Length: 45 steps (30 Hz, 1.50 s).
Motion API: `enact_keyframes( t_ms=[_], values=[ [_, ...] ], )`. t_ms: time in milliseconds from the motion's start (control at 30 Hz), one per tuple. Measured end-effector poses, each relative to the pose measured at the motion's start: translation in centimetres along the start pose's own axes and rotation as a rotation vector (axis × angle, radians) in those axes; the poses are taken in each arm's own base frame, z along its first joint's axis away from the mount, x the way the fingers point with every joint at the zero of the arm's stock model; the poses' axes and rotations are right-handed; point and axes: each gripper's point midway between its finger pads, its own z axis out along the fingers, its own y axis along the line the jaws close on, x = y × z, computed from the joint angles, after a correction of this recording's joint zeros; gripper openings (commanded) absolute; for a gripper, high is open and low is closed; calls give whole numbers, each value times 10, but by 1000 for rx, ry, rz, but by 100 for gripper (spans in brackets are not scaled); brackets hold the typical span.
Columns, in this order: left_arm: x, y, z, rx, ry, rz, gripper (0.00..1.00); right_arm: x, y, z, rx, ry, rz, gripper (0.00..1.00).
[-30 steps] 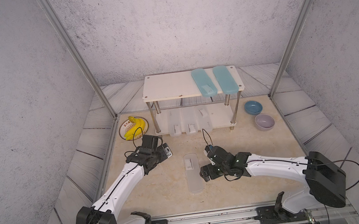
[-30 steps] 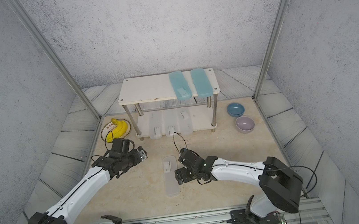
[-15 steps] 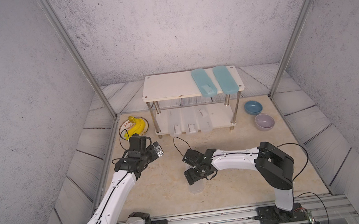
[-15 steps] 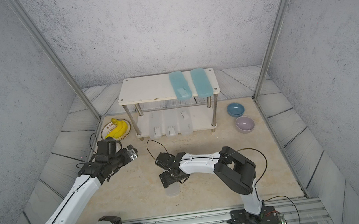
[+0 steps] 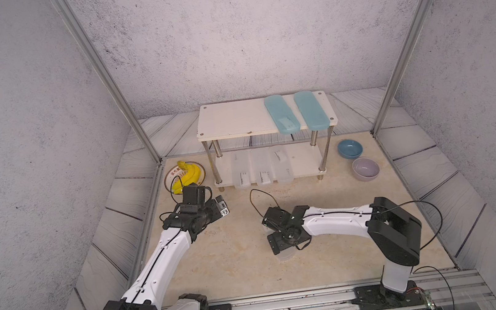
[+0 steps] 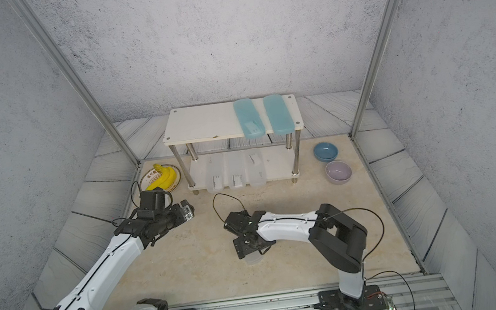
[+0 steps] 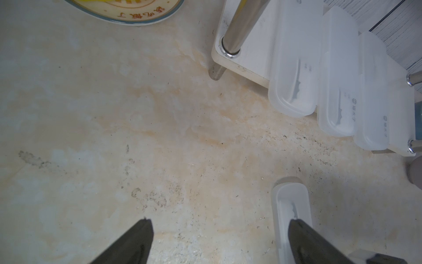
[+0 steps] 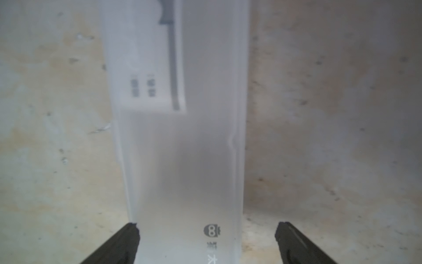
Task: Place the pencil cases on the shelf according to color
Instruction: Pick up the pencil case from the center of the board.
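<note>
The right hand [image 8: 207,226] is spread wide and empty, straddling the frosted case [image 8: 182,148] that lies flat on the counter [image 8: 331,114]. One fingertip sits at a long edge and the other stands clear of the opposite side, so nothing is gripped. This looks like the pick-up of the one case not yet shelved. Next, the hand would need to centre itself and close across the case's width. Off to its side, the left hand [image 7: 220,220] is also wide open and holds nothing. Beyond, three frosted cases [image 5: 262,167] lie on the lower board of the shelf [image 5: 230,122], with free room beside them. Farthest off, two blue cases [image 5: 280,116] lie on top.
</note>
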Motion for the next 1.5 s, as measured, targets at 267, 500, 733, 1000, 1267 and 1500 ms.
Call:
enact_keyframes(
  t_ms=[267, 500, 733, 1000, 1267, 1500],
  values=[
    [1, -3, 8, 15, 16, 4, 99, -6, -2, -34, -112, -109, -91, 100],
    [-3, -1, 5, -1, -7, 8, 99, 4, -1, -17, -108, -77, -236, 100],
    [-4, -1, 1, 2, -20, 11, 99, 19, -10, 3, -70, -19, -321, 100],
    [-4, -1, 1, 5, -17, 12, 99, 24, -15, 14, -62, -36, -333, 99],
    [-4, -1, 1, 6, -18, 12, 99, 18, -14, 16, -69, -87, -311, 91],
    [-5, -2, -1, 10, -24, 12, 99, 13, -16, 16, -69, -138, -274, 81]
  ],
)
